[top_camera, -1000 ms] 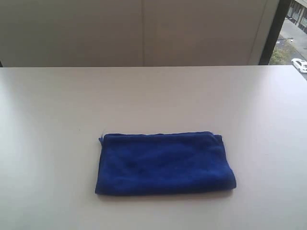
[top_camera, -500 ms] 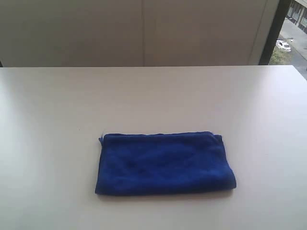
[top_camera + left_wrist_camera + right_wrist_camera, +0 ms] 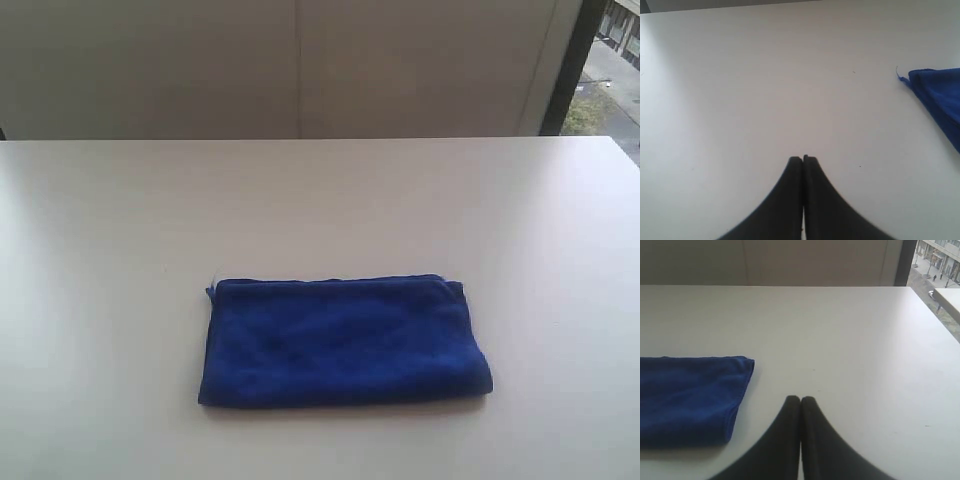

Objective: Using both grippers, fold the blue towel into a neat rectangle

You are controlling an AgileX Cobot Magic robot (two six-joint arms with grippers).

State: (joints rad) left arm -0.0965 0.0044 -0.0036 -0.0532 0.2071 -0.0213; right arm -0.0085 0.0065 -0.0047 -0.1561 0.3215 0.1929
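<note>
Blue towel (image 3: 345,340) lies flat on the white table (image 3: 320,190), toward the near edge and a little right of the middle in the exterior view. Its long axis runs side to side across that view. The outline is a fairly even rectangle with doubled edges, so I judge it already folded at least once.

A loose thread (image 3: 898,74) hangs off one corner, the one that faces the left arm.

Neither arm shows in the exterior view; both are outside its frame. I place them from the wrist cameras only.

Left gripper (image 3: 803,159): fingers pressed together, holding nothing, over bare table. Only one corner of the towel enters its picture, well apart from the fingertips.

Right gripper (image 3: 800,399): fingers pressed together, holding nothing, touching nothing I can see. One short end of the towel lies near its fingertips, with a strip of bare table between.

Judgement: the towel lies between the two arms, inward from each, and the right arm is the nearer. Any further fold would need each gripper to spread first, then reach inward to a short end.
</note>
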